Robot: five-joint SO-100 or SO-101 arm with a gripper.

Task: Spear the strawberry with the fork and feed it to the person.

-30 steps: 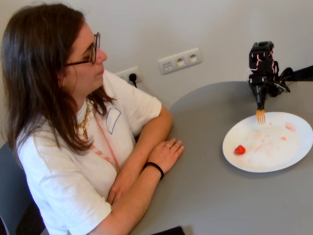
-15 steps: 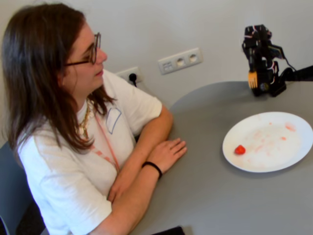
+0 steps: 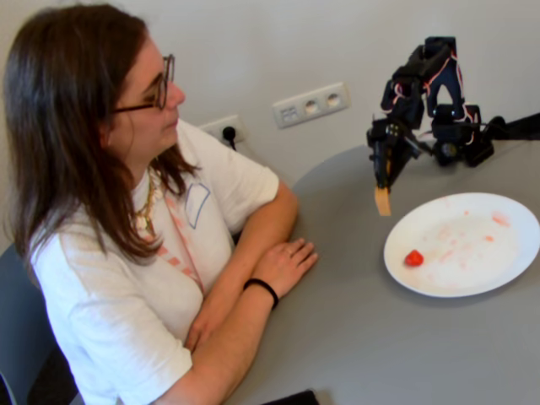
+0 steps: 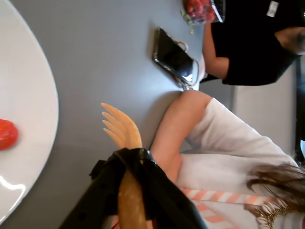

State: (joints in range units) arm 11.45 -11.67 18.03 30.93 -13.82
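The strawberry (image 3: 413, 258) lies on the left part of the white plate (image 3: 506, 270); it also shows in the wrist view (image 4: 6, 134) on the plate (image 4: 24, 86). My gripper (image 3: 386, 164) is shut on the orange-tan fork (image 3: 382, 201), which hangs tines down above the table, just left of the plate and above the strawberry. In the wrist view the gripper (image 4: 136, 155) clasps the fork (image 4: 121, 126), whose tines are bare. The person (image 3: 126, 169) sits at the left, forearms on the table, facing right; her arm and shirt show in the wrist view (image 4: 224, 143).
A grey round table (image 3: 354, 337) carries everything. The arm's base (image 3: 460, 139) stands at the back right. In the wrist view a black phone (image 4: 175, 59) lies on the table, and a second person in black (image 4: 248, 43) sits by a tub of strawberries (image 4: 200, 8).
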